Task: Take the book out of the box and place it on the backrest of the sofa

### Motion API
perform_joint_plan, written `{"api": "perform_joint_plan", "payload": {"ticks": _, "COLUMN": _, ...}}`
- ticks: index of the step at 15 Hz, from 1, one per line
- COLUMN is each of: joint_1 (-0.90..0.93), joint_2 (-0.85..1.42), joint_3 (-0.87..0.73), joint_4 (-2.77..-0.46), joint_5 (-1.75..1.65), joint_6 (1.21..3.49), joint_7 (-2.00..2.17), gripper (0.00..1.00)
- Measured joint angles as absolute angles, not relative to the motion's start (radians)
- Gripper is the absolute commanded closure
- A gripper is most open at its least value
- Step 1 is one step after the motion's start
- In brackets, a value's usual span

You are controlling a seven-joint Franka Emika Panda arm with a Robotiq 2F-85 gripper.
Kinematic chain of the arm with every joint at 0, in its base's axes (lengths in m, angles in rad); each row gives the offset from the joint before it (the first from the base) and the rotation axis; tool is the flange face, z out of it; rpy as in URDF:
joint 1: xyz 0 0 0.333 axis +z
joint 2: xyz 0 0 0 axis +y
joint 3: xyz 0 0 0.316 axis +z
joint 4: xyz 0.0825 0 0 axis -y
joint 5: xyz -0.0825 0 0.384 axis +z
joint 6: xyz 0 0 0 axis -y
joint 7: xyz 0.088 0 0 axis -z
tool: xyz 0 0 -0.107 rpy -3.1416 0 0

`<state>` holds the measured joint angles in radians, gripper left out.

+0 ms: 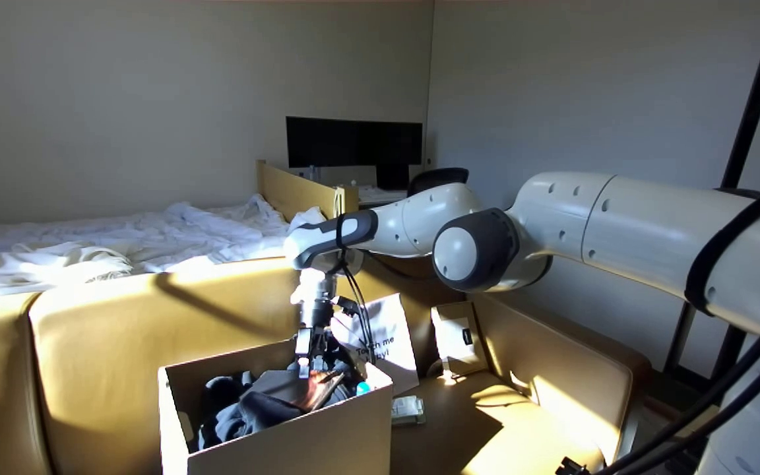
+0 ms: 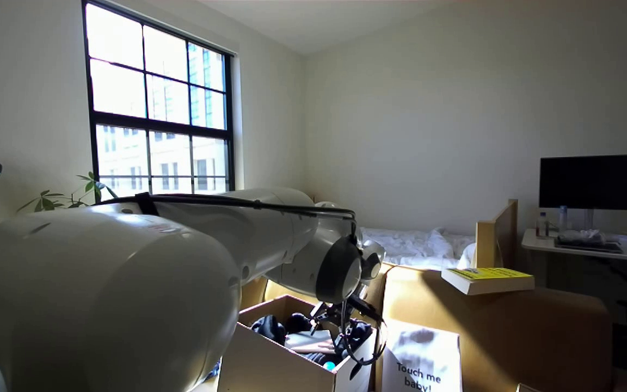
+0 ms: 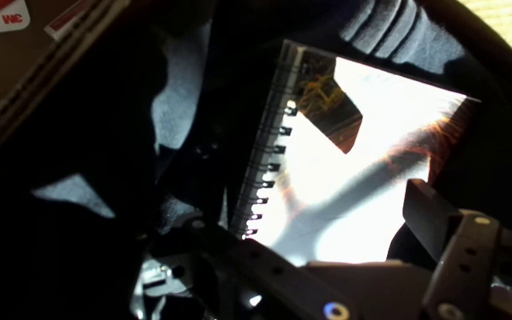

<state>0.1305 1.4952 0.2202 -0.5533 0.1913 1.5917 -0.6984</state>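
locate wire-bound book (image 3: pixel 349 169), rectangular and glossy, amid dark, partly ribbed fabric (image 1: pixel 248 415) inside corrugated cardboard box (image 1: pixel 314 442). note gripper (image 1: pixel 311 367) released, with jaws spread, at box mouth. find smooth, tan sofa backrest (image 1: pixel 109 356) behind box, bearing yellow book (image 2: pixel 487 281) well apart from box. read "touch me baby!" on white panel (image 2: pixel 428 343) beside box, "3m" on red-and-white label (image 3: pixel 7 22) outside box.

In an exterior view, a yellow-covered book (image 2: pixel 489 281) is laid on the backrest (image 2: pixel 407 291) of the sofa (image 2: pixel 498 332). Dark cloth (image 2: pixel 270 329) and a pale flat item (image 2: pixel 307 342) are held in the box (image 2: pixel 270 363), at whose opening the gripper (image 2: pixel 326 332) is seen.
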Motion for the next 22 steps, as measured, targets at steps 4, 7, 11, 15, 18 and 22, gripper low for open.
{"api": "perform_joint_plan", "payload": {"ticks": 4, "joint_1": 0.128, "joint_2": 1.495, "joint_3": 0.226, "joint_4": -0.566, "joint_5": 0.199, "joint_6": 1.572, "joint_7": -0.699, "gripper": 0.00}}
{"api": "perform_joint_plan", "payload": {"ticks": 7, "joint_1": 0.127, "joint_2": 1.495, "joint_3": 0.239, "joint_4": -0.567, "joint_5": 0.199, "joint_6": 1.513, "joint_7": -0.711, "gripper": 0.20}}
{"api": "perform_joint_plan", "payload": {"ticks": 11, "joint_1": 0.127, "joint_2": 1.495, "joint_3": 0.246, "joint_4": -0.567, "joint_5": 0.199, "joint_6": 1.478, "joint_7": -0.716, "gripper": 0.47}}
{"api": "perform_joint_plan", "payload": {"ticks": 15, "joint_1": 0.126, "joint_2": 1.495, "joint_3": 0.247, "joint_4": -0.567, "joint_5": 0.205, "joint_6": 1.476, "joint_7": -0.716, "gripper": 0.72}}
{"api": "perform_joint_plan", "payload": {"ticks": 18, "joint_1": 0.125, "joint_2": 1.494, "joint_3": 0.247, "joint_4": -0.560, "joint_5": 0.207, "joint_6": 1.476, "joint_7": -0.716, "gripper": 0.92}}
{"api": "perform_joint_plan", "payload": {"ticks": 22, "joint_1": 0.127, "joint_2": 1.493, "joint_3": 0.252, "joint_4": -0.543, "joint_5": 0.207, "joint_6": 1.448, "joint_7": -0.716, "gripper": 1.00}}
